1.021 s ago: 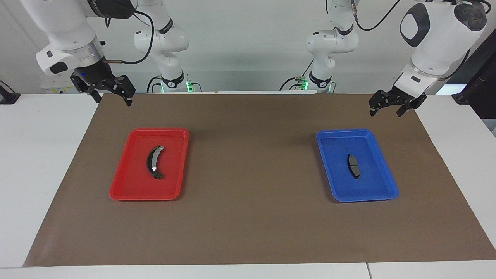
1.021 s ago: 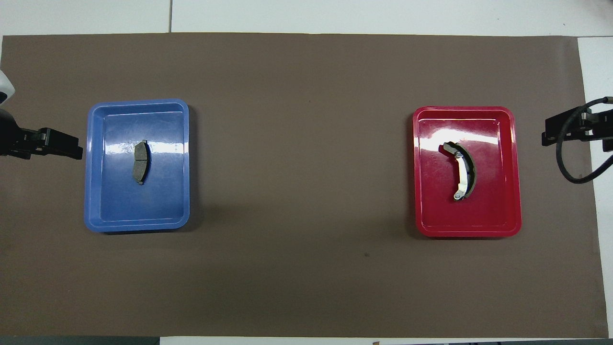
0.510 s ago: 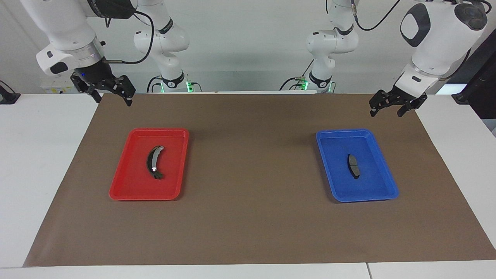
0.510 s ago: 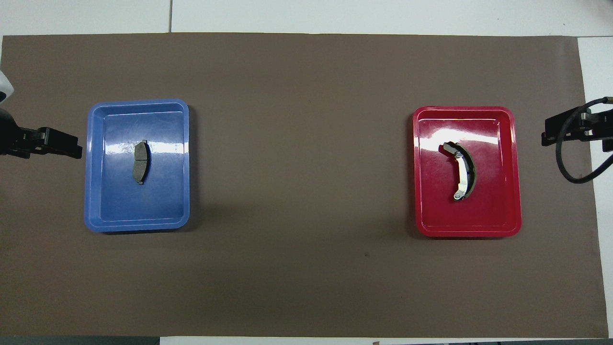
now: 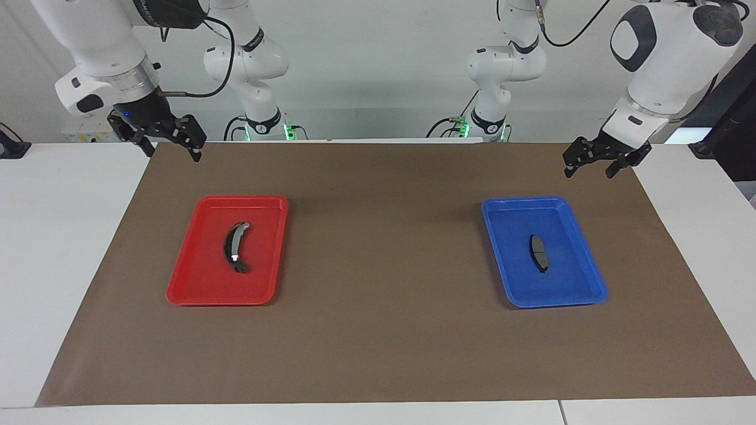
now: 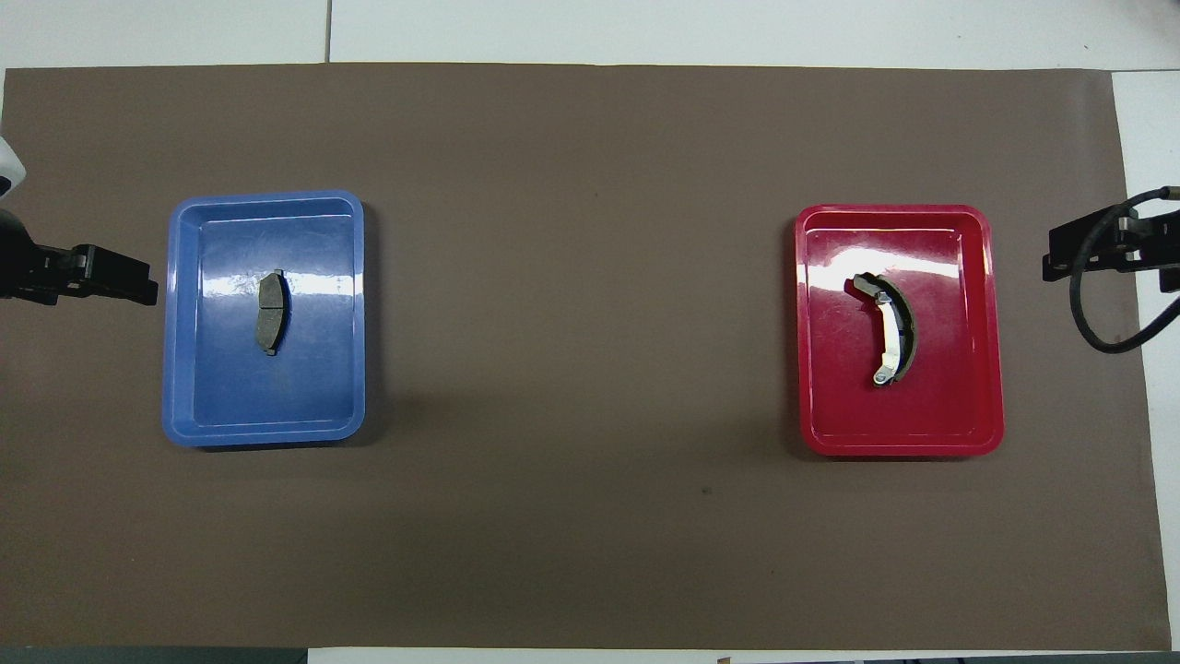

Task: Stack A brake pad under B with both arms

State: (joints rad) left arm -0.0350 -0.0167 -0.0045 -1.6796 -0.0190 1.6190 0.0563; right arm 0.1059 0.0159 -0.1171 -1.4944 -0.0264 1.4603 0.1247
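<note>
While nothing has visibly changed over the last second, the stacking is not yet begun.
A brake pad (image 5: pixel 538 252) lies flat in the blue tray (image 6: pixel 264 433), B (image 5: pixel 235 247) in the red tray (image 6: pixel 899 444), well apart; left tool (image 5: pixel 595 162) and right tool (image 5: pixel 170 143) hover, seemingly unmoved, wide and empty, over the brown mat (image 5: pixel 384 330) on the tabletop.

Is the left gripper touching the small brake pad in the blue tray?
Apart. The facing view shows the left gripper raised near the mat's edge, while the brake pad lies in the blue tray.
</note>
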